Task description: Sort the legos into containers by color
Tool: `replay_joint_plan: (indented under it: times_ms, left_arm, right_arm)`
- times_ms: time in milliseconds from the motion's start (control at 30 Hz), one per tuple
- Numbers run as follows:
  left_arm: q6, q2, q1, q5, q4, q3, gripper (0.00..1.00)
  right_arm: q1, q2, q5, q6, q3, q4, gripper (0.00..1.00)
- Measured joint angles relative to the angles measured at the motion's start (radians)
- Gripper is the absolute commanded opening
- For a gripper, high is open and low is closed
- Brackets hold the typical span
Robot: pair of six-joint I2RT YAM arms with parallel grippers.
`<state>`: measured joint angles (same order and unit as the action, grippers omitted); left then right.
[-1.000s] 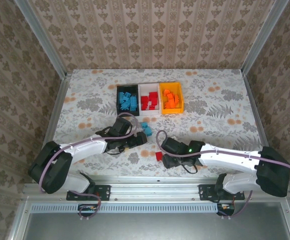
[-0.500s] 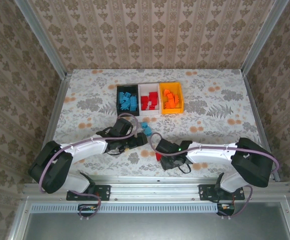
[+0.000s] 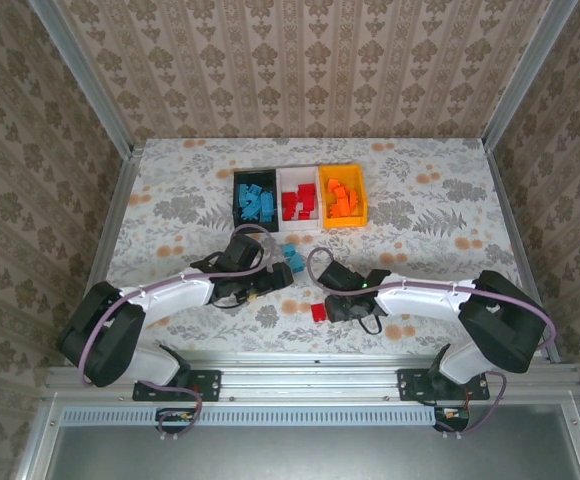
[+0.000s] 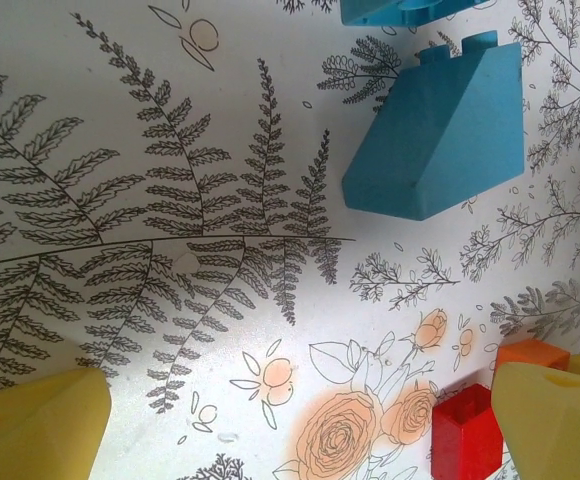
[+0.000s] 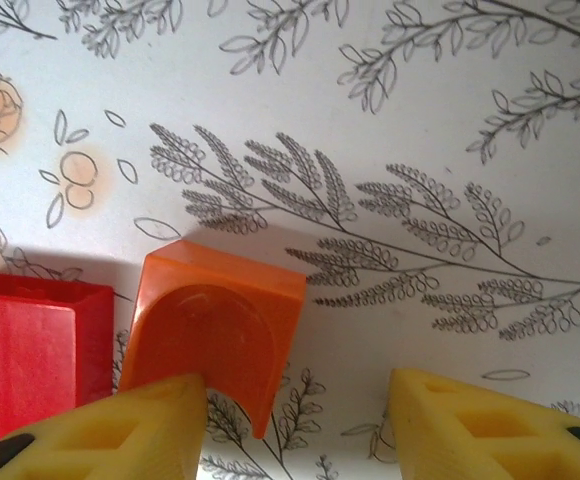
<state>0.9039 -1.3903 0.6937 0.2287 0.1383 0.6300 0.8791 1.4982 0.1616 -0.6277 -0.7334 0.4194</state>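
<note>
Table [image 3: 440,220]: floral top, carrying everything.
Left arm [image 3: 170,295]: lies low, reaching toward the containers [image 3: 300,229], wrist just short of them.
Right arm [image 3: 430,298]: bent low and folded leftward, wrist on the containers' near side.
Containers: three-bin row already holding blue, red and orange legos.
Left gripper [image 4: 298,400]: fingers released wide, empty; sloped blue brick [image 4: 440,135] lies ahead, toward the containers.
Right gripper [image 5: 300,430]: fingers apart, unclenched; orange brick [image 5: 215,330] lies against one finger, clear of the other, red brick [image 5: 30,350] beside it.
</note>
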Motion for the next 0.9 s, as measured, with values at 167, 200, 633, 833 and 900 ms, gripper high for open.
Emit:
replay_joint_plan:
  times_ms: [167,200,633,833,900]
  left_arm:
    - [0.0,0.0,-0.008,0.0,0.001,0.0,1.0]
    - [0.0,0.0,-0.008,0.0,0.0,0.0,1.0]
    - [-0.008,0.029,-0.031,0.003,0.005,-0.003,1.0]
    - [-0.011,0.045,-0.051,0.005,0.004,-0.016,1.0]
    - [-0.011,0.046,-0.053,0.008,0.004,-0.023,1.0]
  right_arm:
    - [0.0,0.011,-0.006,0.003,-0.009,-0.032,0.53]
    - [0.0,0.015,-0.009,0.003,-0.015,-0.032,0.53]
    - [-0.032,0.11,-0.021,0.019,-0.151,-0.087,0.55]
    - [-0.03,0.156,-0.032,0.019,-0.167,-0.098,0.53]
    - [-0.027,0.173,-0.03,0.02,-0.17,-0.09,0.5]
